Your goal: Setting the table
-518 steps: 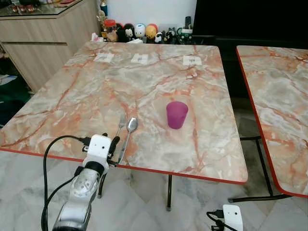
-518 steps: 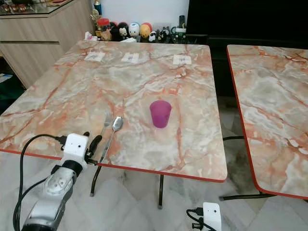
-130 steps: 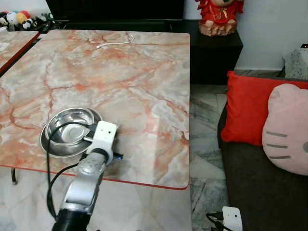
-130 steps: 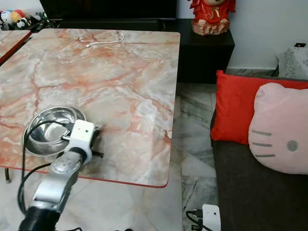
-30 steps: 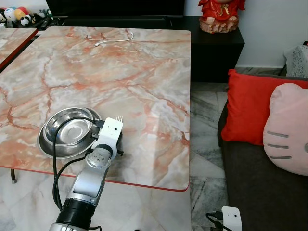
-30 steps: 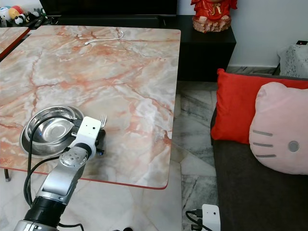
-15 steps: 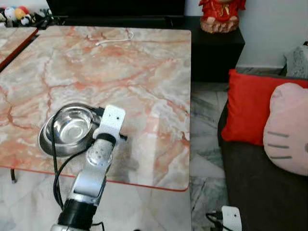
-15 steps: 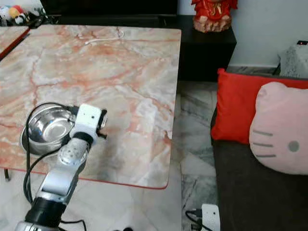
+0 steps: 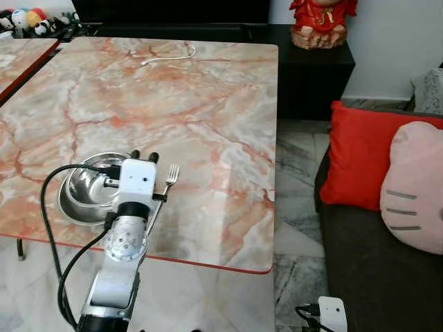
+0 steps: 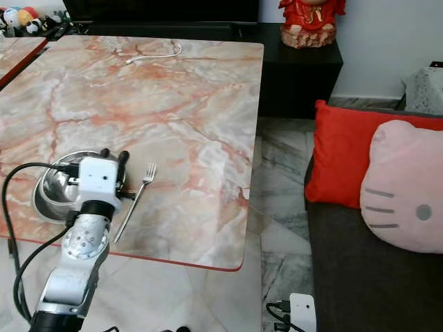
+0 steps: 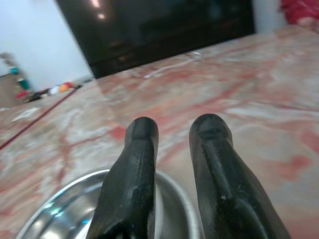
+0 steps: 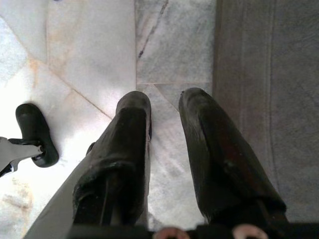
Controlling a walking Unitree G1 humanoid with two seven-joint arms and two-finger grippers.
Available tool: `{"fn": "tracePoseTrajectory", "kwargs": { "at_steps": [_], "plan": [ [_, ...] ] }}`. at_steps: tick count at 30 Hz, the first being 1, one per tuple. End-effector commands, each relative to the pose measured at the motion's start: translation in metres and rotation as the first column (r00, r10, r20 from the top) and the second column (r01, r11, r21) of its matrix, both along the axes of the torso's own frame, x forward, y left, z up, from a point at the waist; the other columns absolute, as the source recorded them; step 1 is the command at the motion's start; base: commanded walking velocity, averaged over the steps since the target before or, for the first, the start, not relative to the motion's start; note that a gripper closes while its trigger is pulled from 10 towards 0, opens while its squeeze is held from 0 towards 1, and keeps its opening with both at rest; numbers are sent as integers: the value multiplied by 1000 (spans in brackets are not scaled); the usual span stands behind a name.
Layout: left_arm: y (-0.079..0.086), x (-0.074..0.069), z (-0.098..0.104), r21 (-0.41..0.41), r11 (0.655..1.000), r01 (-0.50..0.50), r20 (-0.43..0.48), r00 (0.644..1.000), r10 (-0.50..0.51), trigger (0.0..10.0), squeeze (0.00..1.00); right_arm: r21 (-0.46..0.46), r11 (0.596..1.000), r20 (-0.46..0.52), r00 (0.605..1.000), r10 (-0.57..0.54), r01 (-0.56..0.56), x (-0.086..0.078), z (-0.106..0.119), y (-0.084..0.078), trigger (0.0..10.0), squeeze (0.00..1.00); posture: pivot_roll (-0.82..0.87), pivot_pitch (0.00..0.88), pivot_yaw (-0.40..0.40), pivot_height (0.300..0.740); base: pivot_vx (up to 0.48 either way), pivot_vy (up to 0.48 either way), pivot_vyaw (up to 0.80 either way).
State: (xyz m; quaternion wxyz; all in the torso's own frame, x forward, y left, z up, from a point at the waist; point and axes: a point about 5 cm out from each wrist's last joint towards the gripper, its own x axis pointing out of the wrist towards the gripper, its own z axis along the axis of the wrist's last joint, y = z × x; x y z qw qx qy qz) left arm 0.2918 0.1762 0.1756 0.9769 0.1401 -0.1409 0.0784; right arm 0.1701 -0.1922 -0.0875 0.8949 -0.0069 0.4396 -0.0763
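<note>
A steel fork (image 9: 166,185) lies flat on the marble table (image 9: 208,117), just right of a shiny steel bowl (image 9: 77,200) near the table's front edge. My left gripper (image 9: 144,155) hovers over the bowl's right rim, a little left of the fork. Its fingers are open, with nothing between them. In the left wrist view the two black fingers (image 11: 209,164) point across the bowl's rim (image 11: 60,219) toward the far side of the table. My right gripper (image 12: 164,102) hangs idle above the tiled floor, open and empty.
A white cable (image 9: 169,57) lies at the table's far side. A second marble table (image 9: 21,55) stands to the left. To the right are a sofa with a red cushion (image 9: 360,162) and a pink cushion (image 9: 415,187). A red figurine (image 9: 320,21) sits on a dark cabinet.
The fork has left my left gripper and now lies on the table right of the bowl. The gripper has shifted left, over the bowl's rim.
</note>
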Motion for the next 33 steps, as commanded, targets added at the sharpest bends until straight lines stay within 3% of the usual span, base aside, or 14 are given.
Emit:
{"fn": "tracePoseTrajectory", "kwargs": {
  "at_steps": [1, 28, 33],
  "plan": [
    [5, -2, 2, -25, 999, -21, 21, 1000, 22, 10000, 0, 5, 1000, -25, 1000, 5, -4, -6, -3, 1, 10000, 0, -57, 95, 26, 740, 0, 480, 0],
    [5, -3, -4, -95, 995, -8, 37, 999, 12, 10000, 0, 2, 1000, -34, 999, 23, -23, -10, -4, 0, 10000, 0, -60, 40, 23, 740, 0, 480, 0],
    [5, -2, -12, -138, 990, -33, 22, 999, 36, 10000, 0, -10, 999, -40, 998, 41, -41, -9, -4, -2, 10000, 0, -82, 26, -12, 740, 0, 480, 0]
  ]
}}
